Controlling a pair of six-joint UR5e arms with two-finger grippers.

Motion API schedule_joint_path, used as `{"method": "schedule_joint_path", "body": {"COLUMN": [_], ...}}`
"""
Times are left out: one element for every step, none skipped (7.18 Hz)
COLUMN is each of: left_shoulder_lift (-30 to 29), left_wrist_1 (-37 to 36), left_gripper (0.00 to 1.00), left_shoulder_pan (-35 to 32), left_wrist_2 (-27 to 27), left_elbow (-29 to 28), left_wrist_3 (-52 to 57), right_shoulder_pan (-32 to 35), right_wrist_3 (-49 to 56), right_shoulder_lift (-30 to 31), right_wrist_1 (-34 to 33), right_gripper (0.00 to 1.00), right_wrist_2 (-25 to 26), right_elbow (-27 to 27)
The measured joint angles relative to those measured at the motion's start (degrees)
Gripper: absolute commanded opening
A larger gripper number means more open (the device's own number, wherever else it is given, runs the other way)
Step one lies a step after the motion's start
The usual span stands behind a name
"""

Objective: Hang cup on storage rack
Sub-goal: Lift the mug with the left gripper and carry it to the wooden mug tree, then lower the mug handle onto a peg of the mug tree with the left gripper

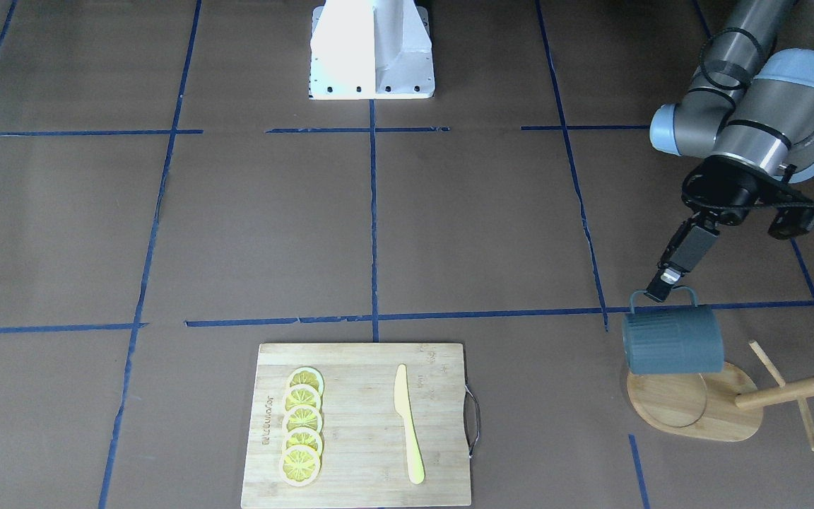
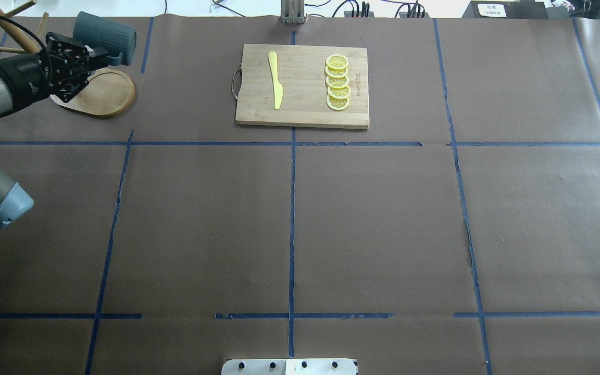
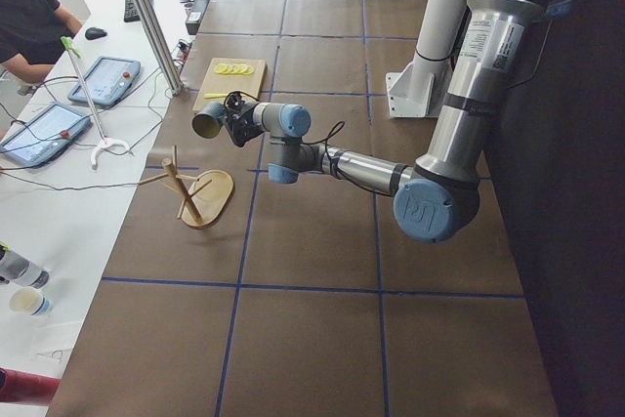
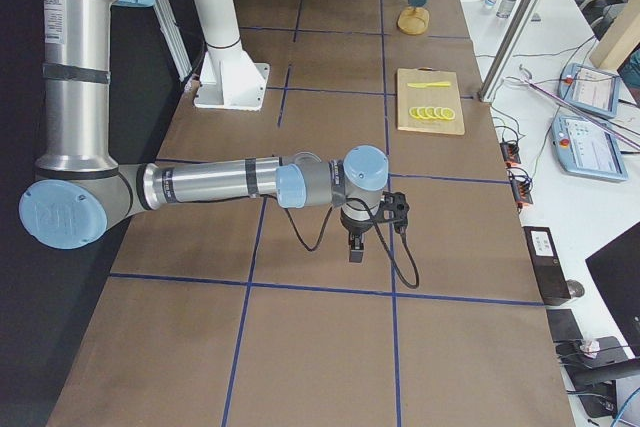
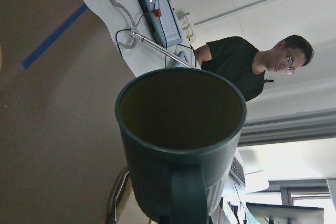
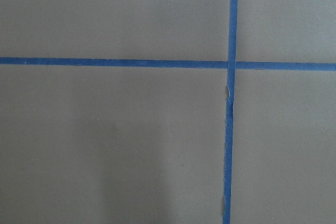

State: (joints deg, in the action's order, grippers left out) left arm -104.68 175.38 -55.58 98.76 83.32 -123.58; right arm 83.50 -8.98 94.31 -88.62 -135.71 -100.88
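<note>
The dark blue-grey ribbed cup [image 1: 672, 343] hangs on its side in the air, mouth to the side, over the round recess of the bamboo storage rack [image 1: 689, 406]. My left gripper [image 1: 665, 283] is shut on the cup's squared handle [image 5: 186, 192]. The rack's post [image 1: 795, 389] and thin cross peg [image 1: 781, 392] stand beside the cup, apart from it. From overhead the cup [image 2: 104, 36] is past the gripper [image 2: 84, 57], above the rack base [image 2: 104, 94]. My right gripper [image 4: 357, 247] hovers low over bare table, far from the rack; I cannot tell whether it is open or shut.
A bamboo cutting board [image 1: 361, 424] with a metal handle carries several lemon slices [image 1: 302, 435] and a yellow knife [image 1: 407, 424]. The robot's white base [image 1: 372, 49] stands at the table's back. An operator [image 5: 262, 64] and tablets sit beyond the table's edge.
</note>
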Motion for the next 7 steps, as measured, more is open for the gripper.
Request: {"method": "schedule_joint_path", "body": {"left_shoulder_lift": [-0.81, -2.22, -3.14, -3.69, -4.35, -4.86, -5.07], "left_wrist_1": [0.12, 1.01, 3.63, 6.70, 8.93, 10.18, 11.09], "left_gripper": [0.00, 0.00, 0.00, 0.00, 0.00, 0.00, 0.00], "left_shoulder_pan": [-1.66, -3.07, -4.37, -5.41, -6.24, -6.91, -7.45], "left_wrist_2": [0.90, 1.17, 1.16, 1.06, 0.92, 0.84, 0.76], "left_elbow": [-0.76, -1.67, -3.33, -5.55, -7.77, -9.16, -9.87], "left_wrist_3": [-5.29, -11.32, -16.30, -19.27, -20.61, -21.89, -23.95], "right_shoulder_pan": [0.00, 0.00, 0.00, 0.00, 0.00, 0.00, 0.01], "right_wrist_3": [-0.04, -0.06, -0.05, 0.01, 0.02, 0.00, -0.02], "right_shoulder_lift": [0.05, 0.07, 0.11, 0.14, 0.19, 0.23, 0.23], "right_wrist_1": [0.66, 0.94, 1.03, 1.13, 1.37, 1.61, 1.72], "right_gripper": [1.00, 1.00, 1.00, 1.00, 1.00, 1.00, 1.00], "right_wrist_2": [0.00, 0.00, 0.00, 0.00, 0.00, 0.00, 0.00], "right_elbow": [0.32, 0.42, 0.45, 0.51, 0.55, 0.58, 0.59]}}
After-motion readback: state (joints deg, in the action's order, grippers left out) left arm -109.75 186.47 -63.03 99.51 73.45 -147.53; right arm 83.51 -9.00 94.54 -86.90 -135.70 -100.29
